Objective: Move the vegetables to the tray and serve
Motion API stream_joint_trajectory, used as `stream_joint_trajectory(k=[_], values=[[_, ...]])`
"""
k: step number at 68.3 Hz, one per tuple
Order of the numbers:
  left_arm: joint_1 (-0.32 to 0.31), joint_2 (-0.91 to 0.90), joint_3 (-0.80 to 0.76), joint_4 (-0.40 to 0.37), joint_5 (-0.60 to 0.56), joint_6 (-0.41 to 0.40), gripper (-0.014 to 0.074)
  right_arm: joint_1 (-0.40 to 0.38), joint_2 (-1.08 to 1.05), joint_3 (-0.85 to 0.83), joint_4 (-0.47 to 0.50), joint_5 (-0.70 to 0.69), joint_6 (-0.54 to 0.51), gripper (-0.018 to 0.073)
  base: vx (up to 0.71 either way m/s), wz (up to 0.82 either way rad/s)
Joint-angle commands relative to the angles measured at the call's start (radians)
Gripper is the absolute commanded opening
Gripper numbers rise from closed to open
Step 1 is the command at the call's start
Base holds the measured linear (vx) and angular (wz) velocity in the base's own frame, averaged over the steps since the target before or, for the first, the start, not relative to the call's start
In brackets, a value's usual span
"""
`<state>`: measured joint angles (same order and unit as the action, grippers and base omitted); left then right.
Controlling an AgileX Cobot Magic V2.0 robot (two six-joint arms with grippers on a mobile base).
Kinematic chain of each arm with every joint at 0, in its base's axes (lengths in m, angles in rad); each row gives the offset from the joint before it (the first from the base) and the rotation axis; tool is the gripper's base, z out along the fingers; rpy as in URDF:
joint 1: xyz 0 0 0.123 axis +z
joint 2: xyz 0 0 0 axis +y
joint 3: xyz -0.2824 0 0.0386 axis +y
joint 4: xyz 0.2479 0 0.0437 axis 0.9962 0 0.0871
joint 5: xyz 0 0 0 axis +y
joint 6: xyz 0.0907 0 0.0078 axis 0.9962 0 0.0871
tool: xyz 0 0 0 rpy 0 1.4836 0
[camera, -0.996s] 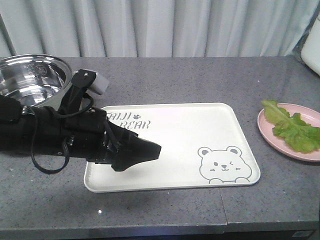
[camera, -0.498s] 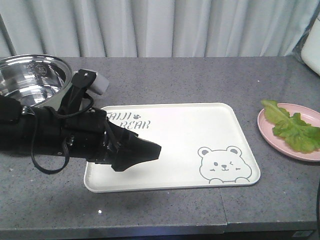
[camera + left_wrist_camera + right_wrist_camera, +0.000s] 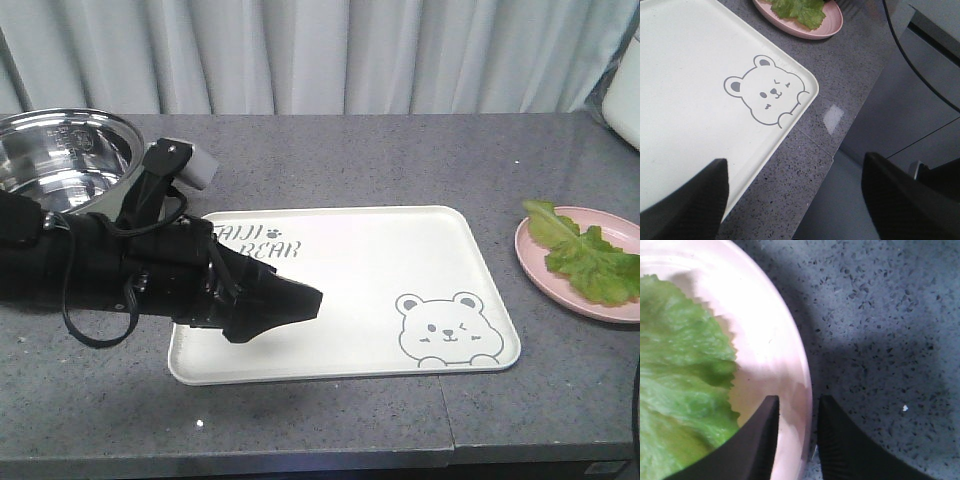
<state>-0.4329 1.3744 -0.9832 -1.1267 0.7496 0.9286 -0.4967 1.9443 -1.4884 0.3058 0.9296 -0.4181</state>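
Now the lettuce (image 3: 585, 255) lies on a round pink plate (image 3: 540, 285) at the right side of the grey counter (image 3: 400, 160), apart from the tray (image 3: 380, 270); its frilly edge reaches over the plate's far rim; no leaf is on the tray.

Near the middle of the counter the cream tray lies flat, with grey lettering at its left and a bear face (image 3: 440, 325) near its right front corner; the left arm reaches over the tray's left part, well above it; in the left wrist view the left gripper (image 3: 795, 170) has its two fingers wide apart, with nothing between them but the tray's corner and the counter below.

Over the plate the right gripper (image 3: 799, 405) shows in its own wrist view and in part at the top edge of the left wrist view; its two dark fingers stand a little apart, with the plate's rim between them, one over the plate and one over the counter; I cannot tell if they press on the rim or only hang above it; the lettuce is just beside the inner finger, not between the fingers.

Behind the left arm stands a steel bowl (image 3: 70, 118); a pale curtain (image 3: 350, 50) hangs behind the counter.
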Motion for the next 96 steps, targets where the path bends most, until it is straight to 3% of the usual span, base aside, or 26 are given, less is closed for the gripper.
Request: stream_joint_trajectory(k=[1, 32, 78, 96], values=[[-0.001, -0.033, -0.029, -0.049, -0.002, 0.000, 0.0538, -0.004, -0.040, -0.028, 0.014, -0.019, -0.009, 0.0148, 0.00, 0.00], [-0.001, -0.033, -0.029, -0.049, -0.002, 0.000, 0.0538, -0.004, -0.040, -0.028, 0.014, -0.019, -0.009, -0.0006, 0.00, 0.00], [-0.001, -0.033, -0.029, -0.049, -0.002, 0.000, 0.0538, -0.004, -0.222, -0.031, 0.023, 0.026, 0.006, -0.0007, 0.00, 0.00], [-0.001, -0.033, -0.029, -0.049, -0.002, 0.000, 0.0538, -0.003, -0.276, -0.031, 0.154, 0.064, -0.024, -0.0006, 0.00, 0.00]])
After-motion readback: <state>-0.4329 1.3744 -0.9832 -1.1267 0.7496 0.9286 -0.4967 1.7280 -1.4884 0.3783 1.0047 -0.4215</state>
